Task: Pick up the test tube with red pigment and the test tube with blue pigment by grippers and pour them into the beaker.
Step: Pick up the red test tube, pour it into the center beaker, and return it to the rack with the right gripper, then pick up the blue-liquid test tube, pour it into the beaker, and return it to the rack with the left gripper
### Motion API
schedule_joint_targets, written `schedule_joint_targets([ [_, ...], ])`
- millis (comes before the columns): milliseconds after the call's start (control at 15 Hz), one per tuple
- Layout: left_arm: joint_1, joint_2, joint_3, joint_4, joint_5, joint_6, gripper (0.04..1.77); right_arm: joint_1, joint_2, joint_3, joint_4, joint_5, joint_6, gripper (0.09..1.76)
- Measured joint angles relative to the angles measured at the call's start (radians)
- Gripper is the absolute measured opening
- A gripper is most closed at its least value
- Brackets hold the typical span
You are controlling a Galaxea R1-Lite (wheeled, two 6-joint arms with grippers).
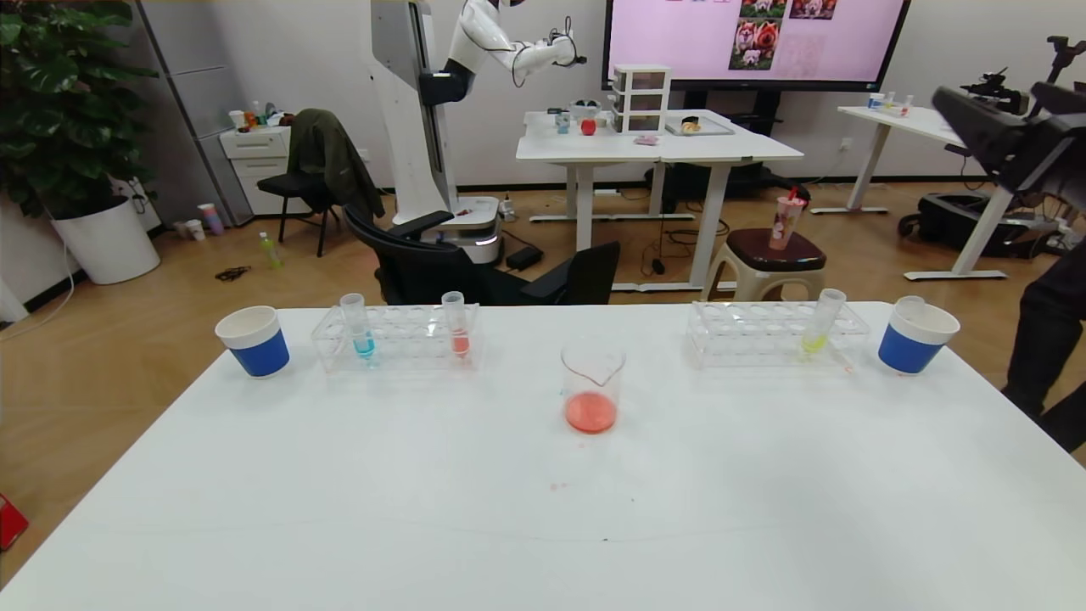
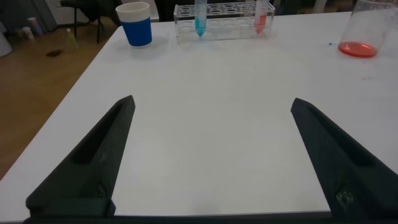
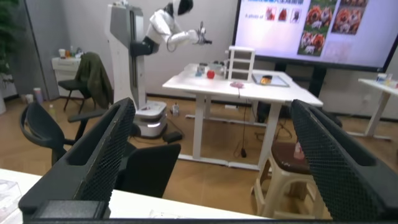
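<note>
The test tube with red pigment (image 1: 456, 329) stands upright in a clear plastic rack (image 1: 396, 337) at the far left of the white table (image 1: 543, 509), toward the rack's right end. The test tube with blue pigment (image 1: 359, 330) stands upright in the same rack, toward its left end, well apart from the red one. The beaker (image 1: 592, 387) sits near the table's middle, in front of the gap between the two racks, with a shallow layer of red-orange liquid in its bottom. A second clear rack (image 1: 776, 333) at the far right holds a tube with yellow-green liquid (image 1: 821, 325), tilted. A blue-banded white paper cup (image 1: 254, 341) stands just left of the left rack, and another paper cup (image 1: 916, 336) just right of the right rack. A few faint reddish specks mark the tabletop in front of the beaker.

The left gripper (image 2: 211, 155) hangs low over the bare near-left part of the table, its fingers spread wide with nothing between them. The right gripper (image 3: 211, 155) is raised and faces out into the room, its fingers likewise spread wide and empty.

Beyond the table lie a wooden floor, a black office chair (image 1: 424, 259), a brown-topped stool (image 1: 768, 259), white desks, a large wall screen (image 1: 755, 38), a white robot (image 1: 450, 102) and a potted plant (image 1: 68, 127).
</note>
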Motion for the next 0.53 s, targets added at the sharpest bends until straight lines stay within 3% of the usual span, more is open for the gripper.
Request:
schedule_joint_targets([
  [533,0.000,0.000,0.000,0.000,0.000,0.000,1.75,-0.002,-0.689,0.341,0.169,0.008,-0.054,1.74],
])
